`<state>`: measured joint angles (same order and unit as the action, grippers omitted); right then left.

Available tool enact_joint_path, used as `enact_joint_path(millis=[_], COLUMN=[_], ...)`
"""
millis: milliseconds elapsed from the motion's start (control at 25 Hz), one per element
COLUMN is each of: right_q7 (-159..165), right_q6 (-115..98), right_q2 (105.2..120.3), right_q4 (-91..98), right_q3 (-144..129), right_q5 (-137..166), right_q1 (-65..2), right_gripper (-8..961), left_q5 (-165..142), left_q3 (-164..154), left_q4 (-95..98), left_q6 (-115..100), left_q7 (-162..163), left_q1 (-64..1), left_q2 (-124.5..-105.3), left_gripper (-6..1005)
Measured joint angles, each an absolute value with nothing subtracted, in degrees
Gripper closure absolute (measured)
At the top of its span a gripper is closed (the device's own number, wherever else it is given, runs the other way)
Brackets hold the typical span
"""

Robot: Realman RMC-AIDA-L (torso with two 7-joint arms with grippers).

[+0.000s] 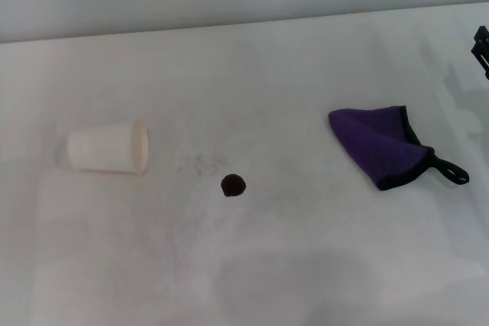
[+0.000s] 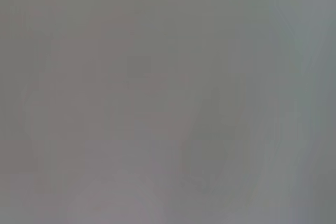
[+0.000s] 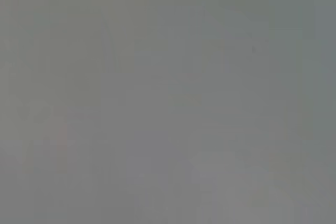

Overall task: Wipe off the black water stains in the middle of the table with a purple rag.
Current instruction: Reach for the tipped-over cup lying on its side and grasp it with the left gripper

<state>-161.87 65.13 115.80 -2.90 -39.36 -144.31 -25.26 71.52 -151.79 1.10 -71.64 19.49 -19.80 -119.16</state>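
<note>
The black water stain [image 1: 233,185] is a small round dark blot near the middle of the white table [image 1: 252,265]. The purple rag [image 1: 380,144] lies folded on the table to the right of the stain, with black edging and a black loop [image 1: 452,169] at its right corner. My right gripper [image 1: 481,50] shows only as a black tip at the right edge of the head view, above and beyond the rag. My left gripper is out of view. Both wrist views show only plain grey.
A white paper cup [image 1: 108,147] lies on its side at the left, its mouth facing the stain. A faint grey speckled smudge [image 1: 200,163] lies just left of and behind the stain. A grey wall runs behind the table's far edge.
</note>
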Motion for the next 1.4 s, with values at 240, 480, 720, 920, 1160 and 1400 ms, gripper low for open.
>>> enact_joint_path(millis=[240, 480, 720, 920, 1160, 1400], right_q7=[-161.85, -161.96, -161.73, -161.71, -161.6, -160.99], right_q6=[65.22, 65.22, 65.22, 65.22, 65.22, 66.22], right_q2=[115.66, 115.66, 115.66, 115.58, 115.6, 115.79], right_q4=[-1.81, -1.51, -0.69, -0.1, -0.01, 0.03], right_q3=[-39.37, -39.37, -39.37, -39.38, -39.39, -40.87], right_q5=[-144.31, -144.31, -144.32, -144.32, -144.32, -144.29], right_q1=[-24.8, -24.78, -24.72, -24.69, -24.79, -25.09], right_gripper=[128, 128, 128, 128, 129, 129], left_q5=[70.81, 70.83, 67.67, 57.05, 52.26, 46.57], left_q3=[-151.79, -151.79, -151.78, -152.66, -162.1, -163.04], left_q4=[1.56, 2.58, 2.39, -3.66, -13.61, -25.33], left_q6=[-71.7, -73.52, -75.22, -76.37, -80.81, -89.88], left_q7=[19.79, 19.54, 21.49, 36.08, 60.76, 73.31], left_q1=[-19.2, -18.81, -21.43, -28.58, -36.52, -42.29], left_q2=[-119.18, -119.27, -118.65, -116.64, -114.62, -114.63], left_gripper=[110, 111, 112, 113, 114, 115])
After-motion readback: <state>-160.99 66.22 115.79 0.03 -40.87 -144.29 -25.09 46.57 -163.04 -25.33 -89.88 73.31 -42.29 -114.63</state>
